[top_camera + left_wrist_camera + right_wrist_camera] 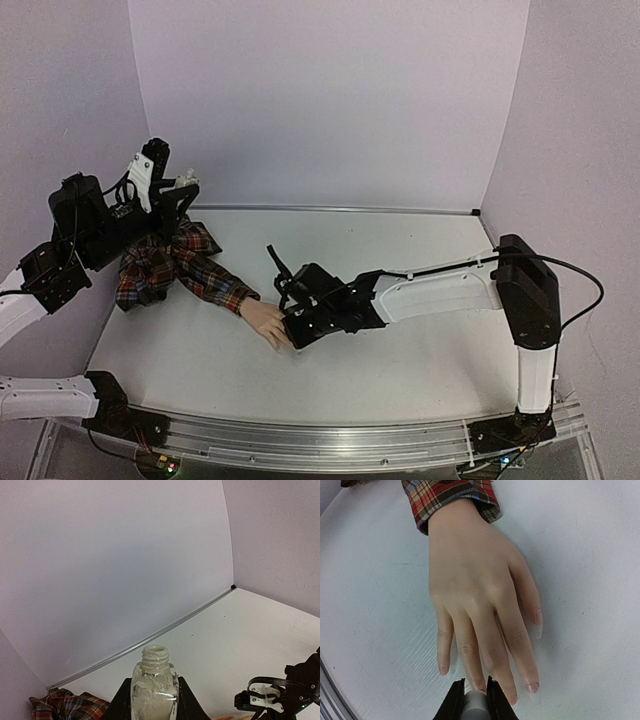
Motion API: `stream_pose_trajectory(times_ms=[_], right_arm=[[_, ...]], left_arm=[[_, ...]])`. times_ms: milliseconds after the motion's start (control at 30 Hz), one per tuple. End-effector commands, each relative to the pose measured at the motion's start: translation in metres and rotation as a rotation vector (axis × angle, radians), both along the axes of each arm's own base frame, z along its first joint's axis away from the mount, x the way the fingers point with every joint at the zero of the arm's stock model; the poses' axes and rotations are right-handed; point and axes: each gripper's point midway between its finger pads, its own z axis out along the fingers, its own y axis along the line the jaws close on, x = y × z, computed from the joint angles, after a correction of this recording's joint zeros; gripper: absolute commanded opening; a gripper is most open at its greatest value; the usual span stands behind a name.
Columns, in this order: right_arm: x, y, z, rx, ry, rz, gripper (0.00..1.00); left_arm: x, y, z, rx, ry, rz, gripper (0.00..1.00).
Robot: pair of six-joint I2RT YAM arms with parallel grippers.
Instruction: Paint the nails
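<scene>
A pale mannequin hand (475, 580) lies palm down on the white table, its wrist in a red plaid sleeve (190, 262). Its nails show on the little finger (443, 670), index finger (533, 687) and thumb (539, 617). My right gripper (475, 700) is shut on a grey cylindrical brush cap (476, 706) right at the ring finger's tip, which hides that nail; the brush itself is hidden. In the top view this gripper (292, 335) sits at the hand's fingertips (265, 322). My left gripper (155, 702) is shut on a small uncapped whitish bottle (155, 685), held upright above the table's back left.
The plaid sleeve (65, 705) bunches up under the left arm at the back left. Lilac walls close in the back and both sides, with a metal strip (340, 209) along the table's far edge. The right arm (440, 290) stretches across the middle of the table.
</scene>
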Motion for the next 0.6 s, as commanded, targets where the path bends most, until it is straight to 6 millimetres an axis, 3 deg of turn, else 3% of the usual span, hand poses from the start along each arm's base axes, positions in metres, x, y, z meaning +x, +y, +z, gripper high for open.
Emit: stream_pose_trajectory(times_ms=[0, 233, 567], right_arm=[[0.0032, 0.0056, 0.0004, 0.016, 0.003, -0.007, 0.0], [0.0019, -0.0036, -0.0003, 0.002, -0.002, -0.018, 0.0], [0.0037, -0.0017, -0.0041, -0.007, -0.004, -0.02, 0.0]], left_arm=[[-0.0077, 0.0059, 0.0298, -0.05, -0.059, -0.006, 0.0], [-0.0071, 0.005, 0.0302, -0.05, -0.059, -0.008, 0.0], [-0.0075, 0.0061, 0.0317, -0.054, -0.065, -0.005, 0.0]])
